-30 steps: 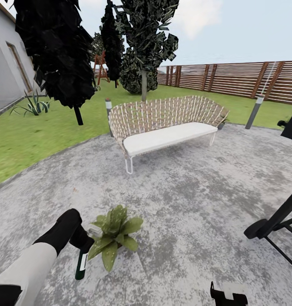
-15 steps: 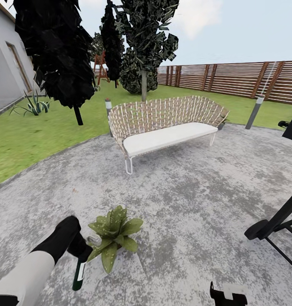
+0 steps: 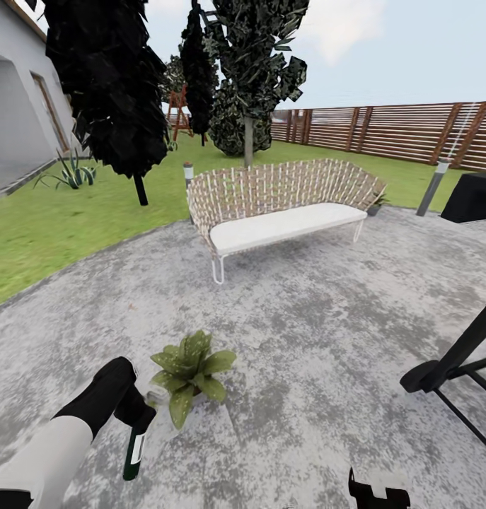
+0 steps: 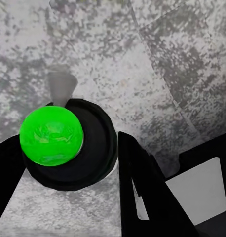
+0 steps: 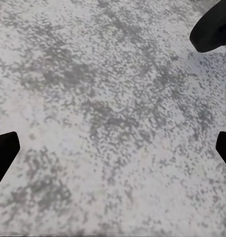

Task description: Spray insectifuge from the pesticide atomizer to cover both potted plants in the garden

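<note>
My left gripper [image 3: 138, 418] is shut on the pesticide atomizer [image 3: 135, 451], a slim dark green bottle with a white label that hangs down over the stone patio. In the left wrist view the atomizer [image 4: 54, 136] is seen end-on between my black fingers [image 4: 142, 187], its pale nozzle pointing away. One potted plant [image 3: 189, 371], a low rosette of speckled green leaves, stands just right of the bottle, close beside it. Another small plant [image 3: 375, 203] sits by the bench's right end. My right gripper [image 3: 379, 489] is low at the front, and its wrist view shows it open [image 5: 113, 148] over bare stone.
A woven bench [image 3: 278, 205] with a white cushion stands at the patio's far edge. Dark trees [image 3: 115, 92], a bollard lamp [image 3: 432, 187] and a slatted fence [image 3: 398, 131] lie beyond. A black stand [image 3: 455, 360] reaches in at the right. Lawn [image 3: 51, 226] borders the patio [image 3: 313, 353] on the left.
The whole view has shifted, so the camera moved. The left gripper with the atomizer sits slightly lower and farther from the plant than a second ago.
</note>
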`<state>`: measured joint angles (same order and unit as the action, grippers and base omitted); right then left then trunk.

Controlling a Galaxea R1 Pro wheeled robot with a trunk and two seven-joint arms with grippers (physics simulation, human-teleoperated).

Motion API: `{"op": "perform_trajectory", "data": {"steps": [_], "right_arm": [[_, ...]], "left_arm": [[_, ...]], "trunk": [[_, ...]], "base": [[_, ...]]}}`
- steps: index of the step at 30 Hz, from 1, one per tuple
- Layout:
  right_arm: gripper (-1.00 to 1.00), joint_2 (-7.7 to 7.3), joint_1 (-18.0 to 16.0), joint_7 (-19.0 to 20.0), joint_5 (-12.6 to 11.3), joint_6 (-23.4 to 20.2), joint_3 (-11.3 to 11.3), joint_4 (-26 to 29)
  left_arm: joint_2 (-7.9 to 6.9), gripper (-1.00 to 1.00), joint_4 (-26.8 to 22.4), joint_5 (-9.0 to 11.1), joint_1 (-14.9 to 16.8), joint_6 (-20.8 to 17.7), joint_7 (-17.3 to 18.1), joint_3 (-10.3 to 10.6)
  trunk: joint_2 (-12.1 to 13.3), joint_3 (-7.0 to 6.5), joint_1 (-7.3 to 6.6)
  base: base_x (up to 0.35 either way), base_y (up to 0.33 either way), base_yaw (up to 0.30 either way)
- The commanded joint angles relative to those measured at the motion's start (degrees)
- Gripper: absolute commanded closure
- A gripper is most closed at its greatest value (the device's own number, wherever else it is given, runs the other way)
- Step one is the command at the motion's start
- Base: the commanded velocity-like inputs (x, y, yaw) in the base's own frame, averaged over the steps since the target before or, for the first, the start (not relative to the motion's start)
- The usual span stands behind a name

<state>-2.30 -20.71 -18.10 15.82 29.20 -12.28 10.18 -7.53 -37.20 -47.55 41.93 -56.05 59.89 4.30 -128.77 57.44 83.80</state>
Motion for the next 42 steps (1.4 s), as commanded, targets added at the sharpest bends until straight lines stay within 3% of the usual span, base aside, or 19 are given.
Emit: {"op": "perform_trajectory", "data": {"steps": [1,10,17,23,28,32,42], "right_arm": [[-1.00,0.02,0.0,-0.2,0.6,0.2,-0.4,-0.1],[-1.00,0.10,0.0,-0.2,0.5,0.2,-0.4,0.0],[-1.00,0.02,0.0,-0.2,0.6,0.2,-0.4,-0.1],[-1.00,0.19,0.0,-0.1,0.6,0.2,-0.4,-0.1],[-1.00,0.15,0.0,-0.1,0.6,0.2,-0.4,-0.1],[-1.00,0.11,0.0,-0.1,0.6,0.2,-0.4,-0.1],[-1.00,-0.25,0.0,0.0,0.6,0.1,-0.4,-0.2]], "left_arm": [[-0.03,1.00,-0.1,-0.5,0.1,-0.3,0.6,0.2],[0.40,1.00,-0.1,-0.3,0.4,-0.5,0.7,0.2],[5.75,1.00,0.6,-0.7,0.5,-0.5,0.4,0.2],[6.49,1.00,0.7,-0.5,0.8,-0.7,0.6,0.4],[8.36,1.00,0.4,-0.6,2.8,-1.0,0.7,0.9],[8.61,1.00,0.8,-0.4,5.9,-1.1,0.8,0.9],[7.94,1.00,1.0,-0.3,5.1,-1.0,0.7,1.2]], "trunk": [[0.0,0.05,-0.04],[0.0,0.05,-0.04],[0.0,0.05,-0.04],[0.0,0.05,-0.04],[0.0,0.05,-0.04],[0.0,0.05,-0.04],[0.0,0.05,-0.04]], "base": [[-0.246,-0.193,0.271],[-0.089,-0.212,0.133],[0.000,-0.003,0.000],[0.000,0.000,0.000],[0.000,0.000,0.000],[0.000,0.000,0.000],[0.057,0.000,0.000]]}}
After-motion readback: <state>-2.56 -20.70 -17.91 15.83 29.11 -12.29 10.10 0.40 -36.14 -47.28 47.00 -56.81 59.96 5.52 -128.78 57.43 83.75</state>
